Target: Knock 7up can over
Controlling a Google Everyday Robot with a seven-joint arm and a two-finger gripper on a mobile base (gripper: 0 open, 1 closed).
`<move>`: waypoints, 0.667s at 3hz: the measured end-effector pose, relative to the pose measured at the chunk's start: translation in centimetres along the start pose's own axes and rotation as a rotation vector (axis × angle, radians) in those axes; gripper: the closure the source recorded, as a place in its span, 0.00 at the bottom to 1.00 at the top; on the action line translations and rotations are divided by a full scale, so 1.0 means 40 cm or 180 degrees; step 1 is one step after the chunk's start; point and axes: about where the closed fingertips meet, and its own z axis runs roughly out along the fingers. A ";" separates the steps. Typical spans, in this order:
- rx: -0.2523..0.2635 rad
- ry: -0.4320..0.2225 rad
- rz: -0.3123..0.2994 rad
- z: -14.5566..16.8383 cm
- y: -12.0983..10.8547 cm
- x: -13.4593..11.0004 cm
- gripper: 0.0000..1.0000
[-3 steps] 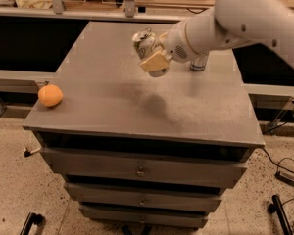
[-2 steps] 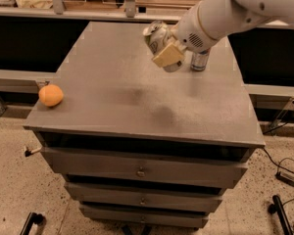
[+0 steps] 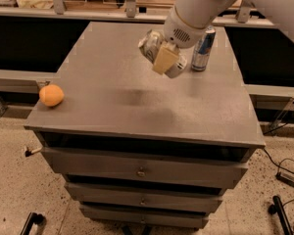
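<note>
While the gripper hangs over the grey drawer cabinet's top, it pinches the 7up can — tilted, off the surface — near an upright blue-and-silver can; an orange sits at the left edge.

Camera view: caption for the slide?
Gripper above the cabinet top, 7up can tilted in its grip; blue-and-silver can upright behind, orange near the left edge.
</note>
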 end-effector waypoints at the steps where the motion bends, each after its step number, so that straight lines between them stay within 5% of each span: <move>1: -0.0257 -0.0017 -0.0153 0.030 0.027 0.014 1.00; 2: -0.0507 0.0018 -0.0180 0.071 0.064 0.053 1.00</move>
